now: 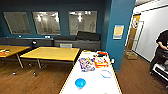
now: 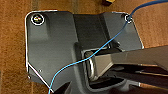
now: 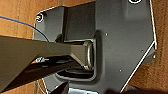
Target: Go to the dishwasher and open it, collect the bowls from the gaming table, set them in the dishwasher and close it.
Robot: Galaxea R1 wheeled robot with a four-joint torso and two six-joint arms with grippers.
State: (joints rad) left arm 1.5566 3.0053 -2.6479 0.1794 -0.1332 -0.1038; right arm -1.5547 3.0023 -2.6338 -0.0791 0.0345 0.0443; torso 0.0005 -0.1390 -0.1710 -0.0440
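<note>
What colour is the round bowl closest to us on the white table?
Bright blue. The bowl shows best in the head view.

Soft, blurred indoor scene, ceiling-light glare in the wall windows (image 1: 46, 23), bright wall at right, wide-angle bending at edges.

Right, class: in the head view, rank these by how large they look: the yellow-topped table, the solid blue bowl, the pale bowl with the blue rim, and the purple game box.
1. yellow-topped table
2. purple game box
3. solid blue bowl and pale blue-rimmed bowl: about alike; the blue one sits nearer the camera, so no ranking.
</note>
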